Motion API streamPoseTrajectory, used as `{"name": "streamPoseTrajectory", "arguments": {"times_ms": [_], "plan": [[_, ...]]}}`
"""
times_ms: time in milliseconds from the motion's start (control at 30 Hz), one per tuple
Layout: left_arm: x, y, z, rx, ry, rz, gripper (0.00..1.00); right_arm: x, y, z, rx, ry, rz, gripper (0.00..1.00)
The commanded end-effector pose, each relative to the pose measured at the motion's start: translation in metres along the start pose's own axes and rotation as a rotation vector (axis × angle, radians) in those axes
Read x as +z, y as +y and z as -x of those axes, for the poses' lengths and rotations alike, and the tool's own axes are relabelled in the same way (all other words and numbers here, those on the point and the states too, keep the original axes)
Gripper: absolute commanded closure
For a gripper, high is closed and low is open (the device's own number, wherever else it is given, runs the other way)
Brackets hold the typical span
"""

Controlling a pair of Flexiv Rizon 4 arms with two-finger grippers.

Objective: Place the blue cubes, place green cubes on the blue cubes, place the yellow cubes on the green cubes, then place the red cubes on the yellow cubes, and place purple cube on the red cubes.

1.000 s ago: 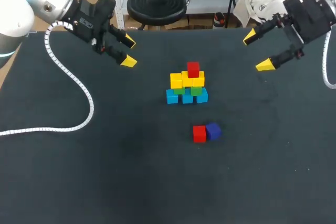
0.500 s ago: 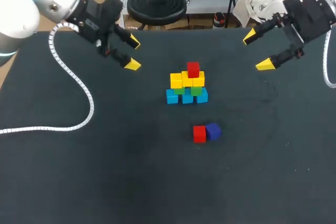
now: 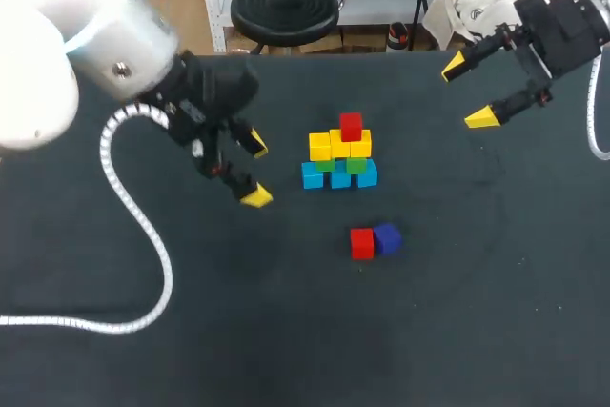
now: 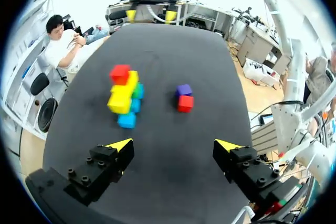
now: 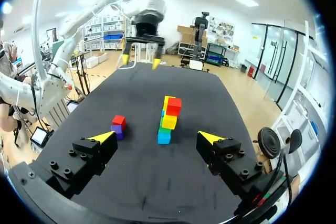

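Your left arm point(image 3: 114, 40) comes in from the left corner over the black table point(image 3: 477, 331). A white coiled cable point(image 3: 143, 226) trails from it in a long loop across the surface. The left gripper point(image 3: 255, 172) hangs above the table just left of the stack. Its two yellow-tipped fingers are spread wide and there is nothing between them. From the left wrist you see the same: the left gripper point(image 4: 174, 145) is wide apart over bare tabletop, with all the cubes ahead of it.

Near the table's middle stands the stack. A row of small light blue cubes point(image 3: 340, 178) sits on the table at the bottom. Square green cubes point(image 3: 356, 165) rest on them, bright yellow cubes point(image 3: 319, 147) lie on the green layer, and one red cube point(image 3: 351, 127) sits on top. Nearer the front edge and apart from the stack, a second red cube point(image 3: 361, 243) and a dark purple cube point(image 3: 387, 238) lie on the table. They touch side by side, with the purple one to the right.

At the far right, your right gripper point(image 3: 468, 92) hangs near the table's back edge, well apart from every cube. Its fingers are wide open and hold nothing. In the right wrist view, the right gripper point(image 5: 156, 137) has the stack ahead of it.
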State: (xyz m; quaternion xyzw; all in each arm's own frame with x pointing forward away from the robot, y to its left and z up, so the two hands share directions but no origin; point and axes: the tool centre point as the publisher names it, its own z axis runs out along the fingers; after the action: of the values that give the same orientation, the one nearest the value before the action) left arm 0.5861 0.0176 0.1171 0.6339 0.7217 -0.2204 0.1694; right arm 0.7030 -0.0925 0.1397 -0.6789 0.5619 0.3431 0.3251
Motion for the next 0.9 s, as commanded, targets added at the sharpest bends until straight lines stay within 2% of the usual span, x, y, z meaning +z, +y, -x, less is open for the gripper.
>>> {"name": "streamPoseTrajectory", "arguments": {"times_ms": [33, 133, 800, 833, 900], "plan": [[0.02, -0.031, 0.011, 0.034, 0.002, -0.021, 0.0, 0.0, 0.0, 0.0, -0.001, -0.001, 0.0, 0.0], [0.038, -0.038, 0.017, 0.074, 0.016, -0.131, 0.0, 0.0, 0.0, 0.0, -0.001, -0.001, 0.0, 0.0], [0.038, -0.038, 0.017, 0.074, 0.016, -0.131, 0.0, 0.0, 0.0, 0.0, -0.001, -0.001, 0.0, 0.0], [0.039, -0.039, 0.016, 0.064, -0.028, -0.128, 0.0, 0.0, 0.0, 0.0, -0.001, -0.001, 0.0, 0.0], [0.045, -0.048, 0.018, 0.04, -0.01, -0.076, 0.0, 0.0, 0.0, 0.0, -0.001, -0.001, 0.0, 0.0]]}}
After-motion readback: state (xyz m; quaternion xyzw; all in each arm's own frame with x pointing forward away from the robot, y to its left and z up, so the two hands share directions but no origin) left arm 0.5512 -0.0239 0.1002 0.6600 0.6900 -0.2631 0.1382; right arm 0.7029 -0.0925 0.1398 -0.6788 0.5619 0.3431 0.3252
